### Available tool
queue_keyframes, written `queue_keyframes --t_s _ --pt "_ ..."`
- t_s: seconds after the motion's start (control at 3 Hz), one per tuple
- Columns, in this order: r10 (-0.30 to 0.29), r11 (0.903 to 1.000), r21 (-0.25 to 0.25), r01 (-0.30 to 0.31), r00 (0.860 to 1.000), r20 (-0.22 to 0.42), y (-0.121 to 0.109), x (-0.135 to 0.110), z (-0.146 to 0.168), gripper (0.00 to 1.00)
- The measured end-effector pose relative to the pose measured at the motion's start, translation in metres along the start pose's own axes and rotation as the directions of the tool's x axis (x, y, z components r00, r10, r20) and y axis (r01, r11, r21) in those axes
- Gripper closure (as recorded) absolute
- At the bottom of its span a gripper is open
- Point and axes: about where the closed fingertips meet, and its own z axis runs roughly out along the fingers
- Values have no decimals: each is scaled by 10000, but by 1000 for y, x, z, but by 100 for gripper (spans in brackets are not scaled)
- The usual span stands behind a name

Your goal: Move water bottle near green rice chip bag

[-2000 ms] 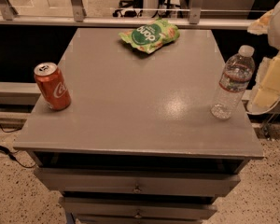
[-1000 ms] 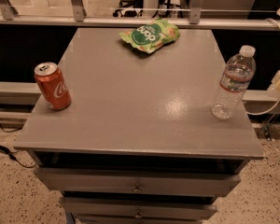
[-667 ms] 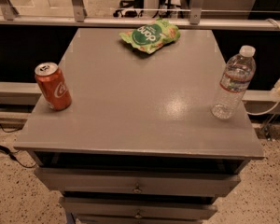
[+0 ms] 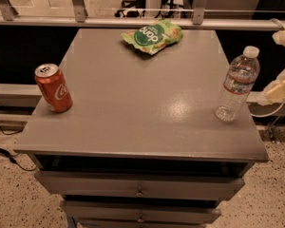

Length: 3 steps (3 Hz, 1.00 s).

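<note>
The water bottle (image 4: pixel 237 84) stands upright near the right edge of the grey table (image 4: pixel 147 108); it is clear, with a white cap and a red-and-white label band. The green rice chip bag (image 4: pixel 153 35) lies flat at the table's far edge, centre, well apart from the bottle. My gripper (image 4: pixel 281 87) shows only as cream-coloured parts at the right border of the camera view. It is beyond the table's right edge, to the right of the bottle and not touching it.
A red soda can (image 4: pixel 53 88) stands upright near the table's left edge. A metal railing (image 4: pixel 133 20) runs behind the table. Drawers (image 4: pixel 138 190) sit under the tabletop. Cables (image 4: pixel 4 153) lie on the speckled floor at the left.
My gripper has moved in from the right border of the view toward the bottle. The bottle, the can and the bag have not moved.
</note>
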Motion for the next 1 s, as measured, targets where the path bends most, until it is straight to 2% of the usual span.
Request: queue_keyframes --t_s 0.33,0.67,1.0 --pt "496 9970 -638 -429 9929 1082 7 -4 35 0" --pt "825 9934 -920 -686 9842 1568 9 -5 53 1" --pt "944 9926 -919 -793 9803 1736 7 -7 58 23"
